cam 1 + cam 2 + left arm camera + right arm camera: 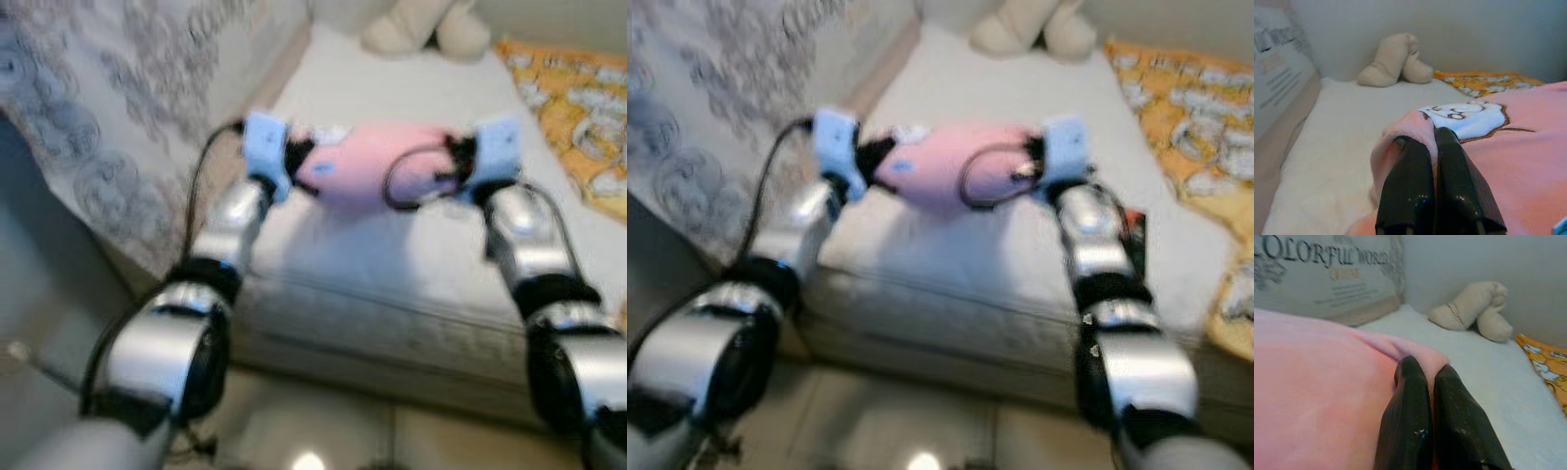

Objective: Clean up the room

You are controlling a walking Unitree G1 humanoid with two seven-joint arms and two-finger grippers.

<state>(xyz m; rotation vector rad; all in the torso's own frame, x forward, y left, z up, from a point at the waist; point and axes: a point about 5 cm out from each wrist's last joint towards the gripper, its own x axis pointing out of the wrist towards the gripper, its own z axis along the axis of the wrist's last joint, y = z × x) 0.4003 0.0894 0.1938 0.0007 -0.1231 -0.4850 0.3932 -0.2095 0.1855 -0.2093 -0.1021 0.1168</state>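
A pink blanket (367,166) with a white animal patch (1464,113) hangs stretched between my two grippers above the white bed (411,294). My left gripper (299,162) is shut on the blanket's left edge; in the left wrist view its fingers (1422,186) pinch a fold of pink cloth. My right gripper (453,166) is shut on the right edge, and its fingers (1415,416) pinch the cloth in the right wrist view. Both arms reach forward over the bed's near edge.
A beige plush toy (426,27) lies at the far end of the bed. An orange patterned cover (573,108) spreads over the bed's right side. A grey patterned headboard panel (118,108) stands along the left. Pale floor tiles (323,431) lie below.
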